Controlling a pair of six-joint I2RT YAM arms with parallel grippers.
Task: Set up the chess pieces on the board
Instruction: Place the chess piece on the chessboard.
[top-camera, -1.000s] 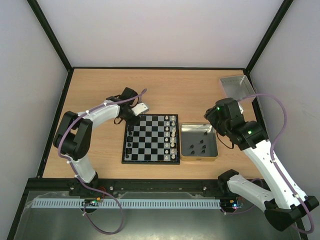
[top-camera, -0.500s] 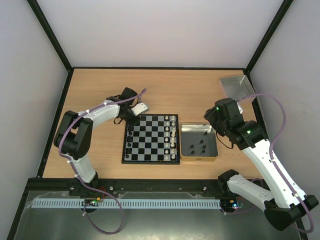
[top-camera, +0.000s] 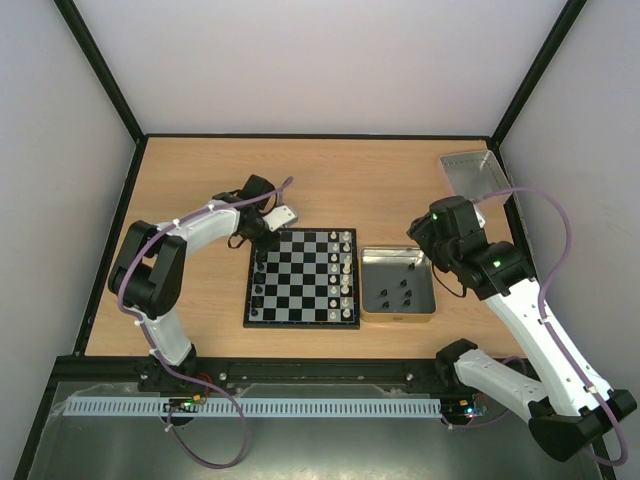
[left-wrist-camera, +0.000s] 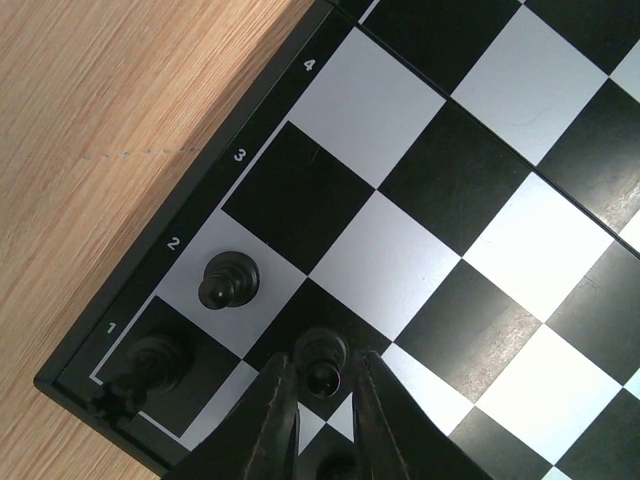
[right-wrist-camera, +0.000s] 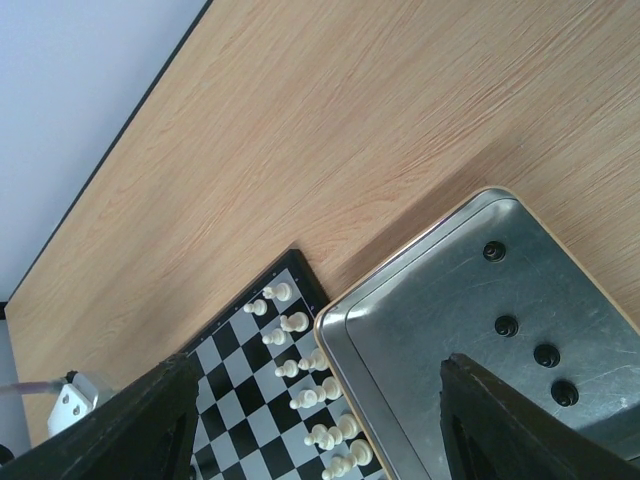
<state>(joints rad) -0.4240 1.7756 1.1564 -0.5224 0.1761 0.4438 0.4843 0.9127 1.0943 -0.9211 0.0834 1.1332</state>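
Our left tool (left-wrist-camera: 321, 375) is at the far left corner of the board (top-camera: 300, 285). Its two fingers (left-wrist-camera: 276, 420) are narrow and hug a black pawn (left-wrist-camera: 322, 352) between them. The pawn is at a dark square, one square in from the board's edge. Just beside it, a second black pawn (left-wrist-camera: 228, 280) stands on the light square by the number 2. A corner piece (left-wrist-camera: 152, 362), also black, stands on the dark square by the number 1 — we cannot tell what kind it is.

Our right tool (right-wrist-camera: 318, 365) hangs over the far side of the gold-rimmed tin (top-camera: 398, 318). Its fingers are spread wide, with nothing between them. The tin sits on the worktop (top-camera: 200, 190), just to the right of the board. A few loose black pieces (top-camera: 402, 290) lie in it.

White pieces (top-camera: 345, 272) stand along the right side of the board — more black ones stand along its left side. A clear grey tray (top-camera: 470, 172) lies in the far right corner, well apart from the board.
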